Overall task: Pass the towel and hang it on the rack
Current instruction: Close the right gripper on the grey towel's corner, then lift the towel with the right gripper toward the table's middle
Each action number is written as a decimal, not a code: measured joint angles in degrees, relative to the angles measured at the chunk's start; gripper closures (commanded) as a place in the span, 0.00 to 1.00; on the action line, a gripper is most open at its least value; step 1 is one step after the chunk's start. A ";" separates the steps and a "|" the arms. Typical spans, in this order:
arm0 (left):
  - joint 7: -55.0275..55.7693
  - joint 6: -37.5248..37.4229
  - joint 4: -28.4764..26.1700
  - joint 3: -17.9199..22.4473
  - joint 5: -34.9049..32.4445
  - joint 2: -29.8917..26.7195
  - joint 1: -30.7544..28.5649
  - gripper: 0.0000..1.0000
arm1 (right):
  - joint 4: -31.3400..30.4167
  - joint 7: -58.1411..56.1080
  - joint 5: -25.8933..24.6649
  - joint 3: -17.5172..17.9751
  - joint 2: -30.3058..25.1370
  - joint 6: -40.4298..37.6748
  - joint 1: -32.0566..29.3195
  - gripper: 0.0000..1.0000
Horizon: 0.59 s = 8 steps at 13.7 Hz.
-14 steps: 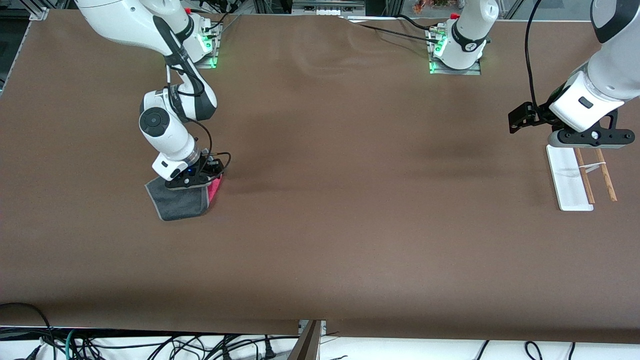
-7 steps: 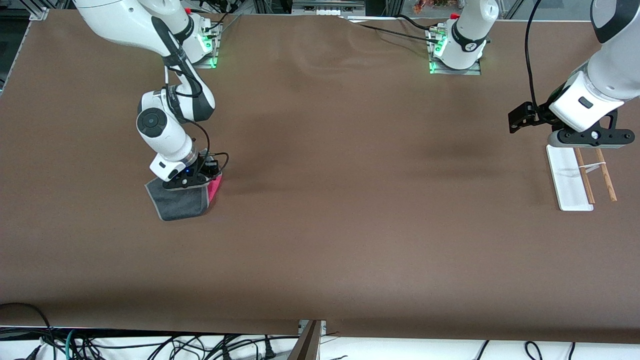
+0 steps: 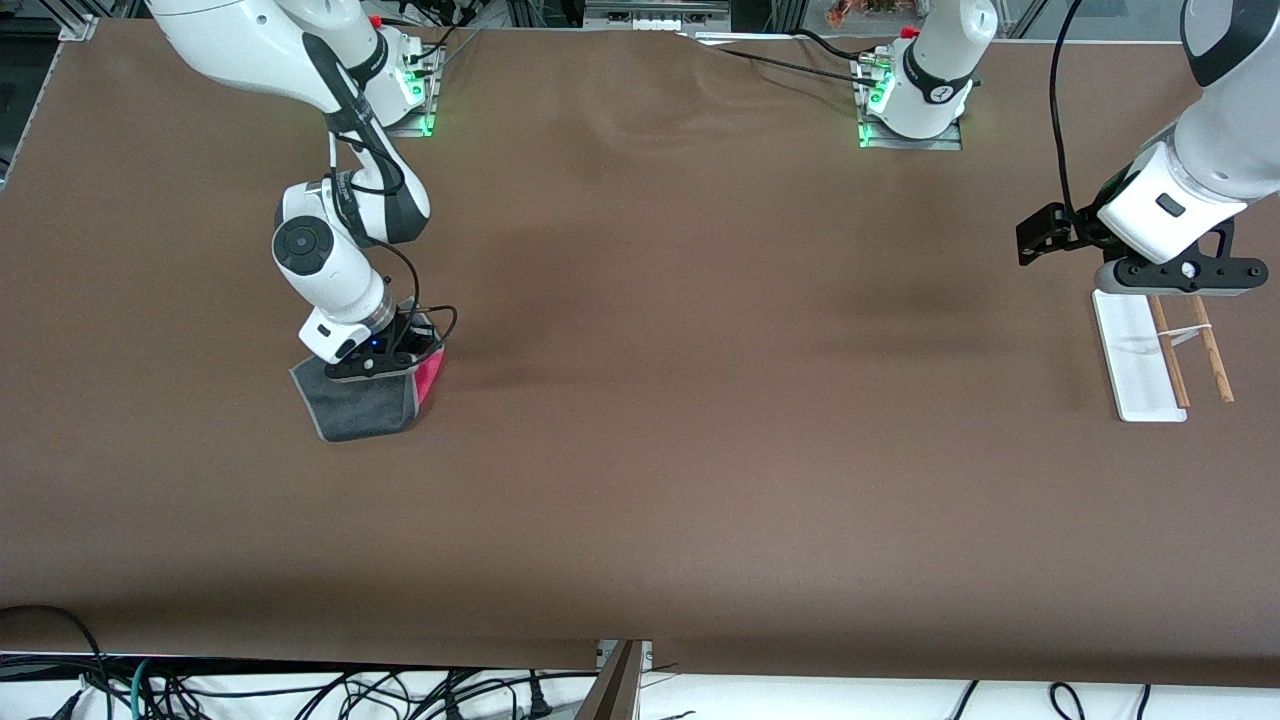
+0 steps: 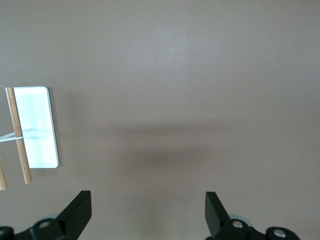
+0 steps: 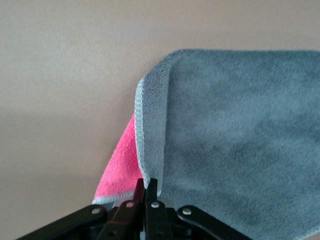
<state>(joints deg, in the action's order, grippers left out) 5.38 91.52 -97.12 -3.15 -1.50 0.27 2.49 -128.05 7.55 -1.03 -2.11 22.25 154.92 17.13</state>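
The towel (image 3: 360,400) lies on the brown surface (image 3: 700,450) toward the right arm's end, well apart from the rack (image 3: 1160,350), which stands at the left arm's end. The towel shows dark grey on top, with a pink strip folded out along the edge that faces the rack. The right gripper (image 3: 385,362) is down on the towel's edge farthest from the front camera, its fingers (image 5: 150,192) pinched closed on the light trim there. The left gripper (image 4: 148,212) waits high in the air, off to the side of the rack, its fingers (image 4: 77,212) spread wide apart and holding nothing.
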 measured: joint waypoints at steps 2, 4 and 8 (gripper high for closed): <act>0.00 -0.02 0.00 0.00 0.00 0.00 0.00 0.00 | 1.82 0.00 0.00 -0.09 -0.14 -2.34 -0.04 1.00; 0.00 -0.03 0.00 0.00 0.00 0.00 0.00 0.00 | 6.88 0.00 0.00 -0.15 -0.59 -10.79 -0.06 1.00; 0.00 -0.05 0.00 0.00 0.00 0.00 0.00 0.00 | 23.86 0.00 0.02 -0.16 -1.29 -34.94 -0.07 1.00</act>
<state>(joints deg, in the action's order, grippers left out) 5.38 91.47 -97.12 -3.15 -1.50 0.27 2.49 -104.19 7.55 -1.01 -2.26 20.96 119.99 17.06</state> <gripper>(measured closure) 0.000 0.982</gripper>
